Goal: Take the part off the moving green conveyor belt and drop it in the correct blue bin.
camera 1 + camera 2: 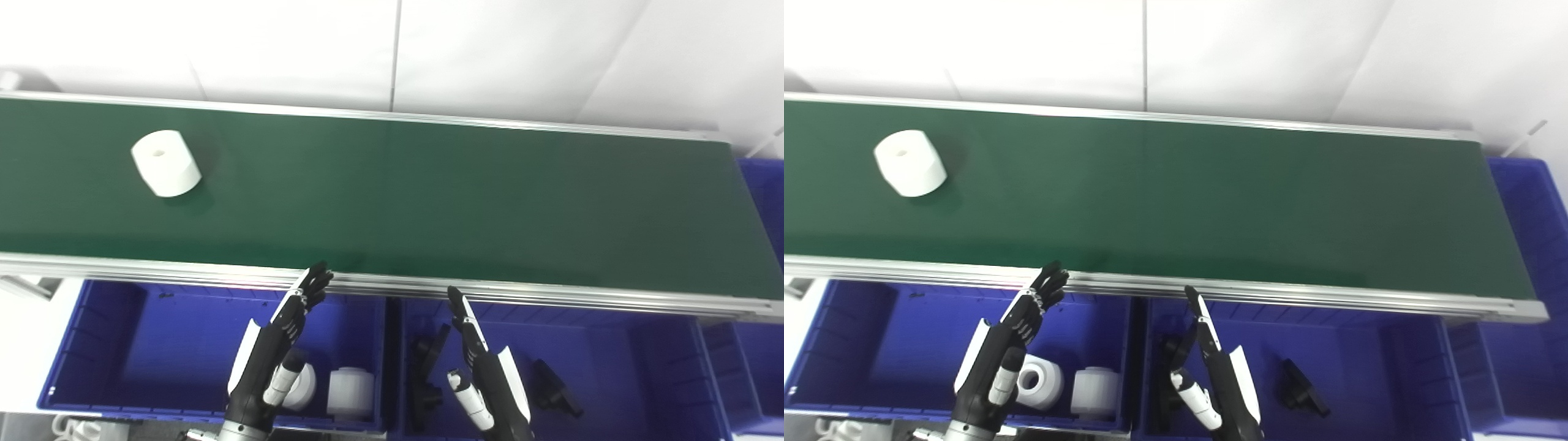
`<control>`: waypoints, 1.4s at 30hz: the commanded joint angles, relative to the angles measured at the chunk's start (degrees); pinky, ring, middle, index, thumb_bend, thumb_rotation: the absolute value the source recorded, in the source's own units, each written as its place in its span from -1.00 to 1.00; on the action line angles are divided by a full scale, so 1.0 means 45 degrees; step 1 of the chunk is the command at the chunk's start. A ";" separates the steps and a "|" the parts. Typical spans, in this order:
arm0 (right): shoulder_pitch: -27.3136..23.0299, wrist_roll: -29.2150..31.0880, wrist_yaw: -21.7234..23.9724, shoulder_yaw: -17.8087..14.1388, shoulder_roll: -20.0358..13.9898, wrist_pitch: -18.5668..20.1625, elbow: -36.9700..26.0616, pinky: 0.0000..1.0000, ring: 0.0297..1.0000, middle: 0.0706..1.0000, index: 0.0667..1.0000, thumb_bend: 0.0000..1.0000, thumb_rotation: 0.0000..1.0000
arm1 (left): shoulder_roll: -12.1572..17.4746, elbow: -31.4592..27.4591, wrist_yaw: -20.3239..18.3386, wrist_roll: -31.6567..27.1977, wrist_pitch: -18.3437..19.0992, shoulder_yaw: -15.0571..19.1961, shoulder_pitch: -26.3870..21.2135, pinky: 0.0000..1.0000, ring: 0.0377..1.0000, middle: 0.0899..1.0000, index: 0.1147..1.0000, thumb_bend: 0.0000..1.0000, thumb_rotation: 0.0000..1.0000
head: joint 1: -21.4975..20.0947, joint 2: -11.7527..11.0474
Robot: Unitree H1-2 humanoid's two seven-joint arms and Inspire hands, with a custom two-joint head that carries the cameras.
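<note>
A white cylindrical part (165, 162) with a small hole in its top lies on the green conveyor belt (429, 196) at the far left; it also shows in the right eye view (910, 162). My left hand (272, 355) is open and empty, held over the left blue bin (98, 343), its fingertips near the belt's front rail. My right hand (487, 373) is open and empty over the middle blue bin (643, 367). Both hands are far from the part.
The left bin holds two white cylinders (350, 392). The middle bin holds black parts (554, 387). Another blue bin (765, 196) stands past the belt's right end. An aluminium rail (551, 294) edges the belt's front. A white wall is behind.
</note>
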 commanded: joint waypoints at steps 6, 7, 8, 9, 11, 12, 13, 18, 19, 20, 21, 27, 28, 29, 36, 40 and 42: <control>-0.0244 0.0027 -0.0958 0.0338 -0.0367 -0.0896 0.0493 0.96 1.00 1.00 1.00 0.66 1.00 | 0.0139 0.0566 0.0608 0.0576 -0.0506 -0.0281 -0.0222 0.67 0.77 0.73 0.70 0.52 0.87 | 0.0268 -0.1404; -0.0271 0.0024 -0.1052 0.0364 -0.0407 -0.0896 0.0541 0.96 1.00 1.00 1.00 0.68 1.00 | 0.0159 0.0641 0.0699 0.0630 -0.0506 -0.0340 -0.0249 0.67 0.77 0.73 0.69 0.53 0.87 | 0.0197 -0.1497; -0.0291 0.0025 -0.1134 0.0395 -0.0447 -0.0896 0.0571 0.95 1.00 1.00 1.00 0.69 1.00 | 0.0170 0.0705 0.0799 0.0684 -0.0506 -0.0400 -0.0273 0.66 0.77 0.73 0.68 0.54 0.86 | 0.0182 -0.1497; -0.0317 0.0060 -0.1162 0.0404 -0.0531 -0.0896 0.0584 0.93 1.00 1.00 1.00 0.71 1.00 | 0.0146 0.0762 0.0896 0.0748 -0.0506 -0.0479 -0.0296 0.65 0.77 0.72 0.67 0.55 0.86 | 0.0142 -0.1526; -0.0369 0.0175 -0.1229 0.0453 -0.0743 -0.0896 0.0598 0.92 1.00 1.00 1.00 0.69 1.00 | 0.0114 0.0861 0.1119 0.0893 -0.0506 -0.0667 -0.0354 0.65 0.77 0.72 0.66 0.55 0.85 | 0.0217 -0.1600; -0.0390 0.0233 -0.1257 0.0472 -0.0831 -0.0896 0.0602 0.91 1.00 1.00 1.00 0.68 1.00 | 0.0107 0.0898 0.1221 0.0956 -0.0506 -0.0756 -0.0381 0.65 0.77 0.73 0.66 0.54 0.85 | 0.0217 -0.1600; -0.0405 0.0308 -0.1291 0.0494 -0.0970 -0.0896 0.0580 0.91 1.00 1.00 1.00 0.68 1.00 | 0.0064 0.0949 0.1412 0.1111 -0.0505 -0.0876 -0.0413 0.65 0.77 0.73 0.66 0.53 0.85 | 0.0407 -0.1706; -0.0444 0.0675 -0.1375 0.0557 -0.1479 -0.0896 0.0646 0.86 0.98 1.00 0.97 0.63 1.00 | -0.0145 0.1192 0.1991 0.1349 -0.0504 -0.1302 -0.0529 0.60 0.75 0.72 0.67 0.61 0.86 | 0.0802 -0.1818; -0.0452 0.0729 -0.1377 0.0553 -0.1521 -0.0896 0.0671 0.88 0.98 1.00 0.96 0.63 1.00 | -0.0160 0.1217 0.2018 0.1352 -0.0504 -0.1360 -0.0542 0.60 0.75 0.72 0.66 0.61 0.86 | 0.0853 -0.1822; -0.0457 0.0790 -0.1360 0.0544 -0.1564 -0.0896 0.0691 0.90 0.99 1.00 0.96 0.64 1.00 | -0.0179 0.1249 0.2041 0.1331 -0.0504 -0.1413 -0.0547 0.60 0.75 0.73 0.66 0.63 0.86 | 0.0925 -0.1846; -0.0462 0.0839 -0.1351 0.0542 -0.1600 -0.0896 0.0704 0.92 1.00 1.00 0.97 0.64 1.00 | -0.0187 0.1277 0.2075 0.1314 -0.0504 -0.1465 -0.0555 0.61 0.76 0.73 0.65 0.63 0.85 | 0.0940 -0.1845; -0.0534 0.0992 -0.1243 0.0527 -0.1743 -0.0895 0.0827 0.93 1.00 1.00 0.97 0.65 1.00 | -0.0179 0.1374 0.2304 0.1290 -0.0503 -0.1687 -0.0696 0.59 0.75 0.72 0.64 0.65 0.86 | 0.1195 -0.1822; -0.0536 0.1013 -0.1242 0.0523 -0.1738 -0.0895 0.0834 0.92 1.00 1.00 0.97 0.65 1.00 | -0.0181 0.1361 0.2283 0.1281 -0.0502 -0.1687 -0.0686 0.59 0.75 0.72 0.63 0.65 0.86 | 0.1195 -0.1822; -0.0537 0.1049 -0.1229 0.0520 -0.1729 -0.0895 0.0839 0.93 1.00 1.00 0.98 0.66 1.00 | -0.0180 0.1344 0.2261 0.1272 -0.0501 -0.1681 -0.0671 0.59 0.75 0.73 0.63 0.67 0.86 | 0.1254 -0.1815; -0.0527 0.0997 -0.1238 0.0566 -0.1664 -0.0893 0.0819 0.92 1.00 1.00 0.99 0.69 1.00 | -0.0065 0.1265 0.2310 0.1325 -0.0502 -0.1720 -0.0683 0.57 0.74 0.70 0.62 0.67 0.83 | 0.1438 -0.1749; -0.0524 0.0954 -0.1298 0.0644 -0.1628 -0.0892 0.0798 0.92 1.00 1.00 1.00 0.67 1.00 | 0.0009 0.1149 0.2270 0.1341 -0.0498 -0.1741 -0.0620 0.55 0.73 0.70 0.62 0.67 0.82 | 0.1426 -0.1755; -0.0498 0.0936 -0.1295 0.0654 -0.1615 -0.0890 0.0741 0.93 1.00 1.00 1.00 0.65 1.00 | 0.0059 0.1025 0.2262 0.1403 -0.0498 -0.1805 -0.0592 0.54 0.72 0.69 0.62 0.65 0.77 | 0.1419 -0.1722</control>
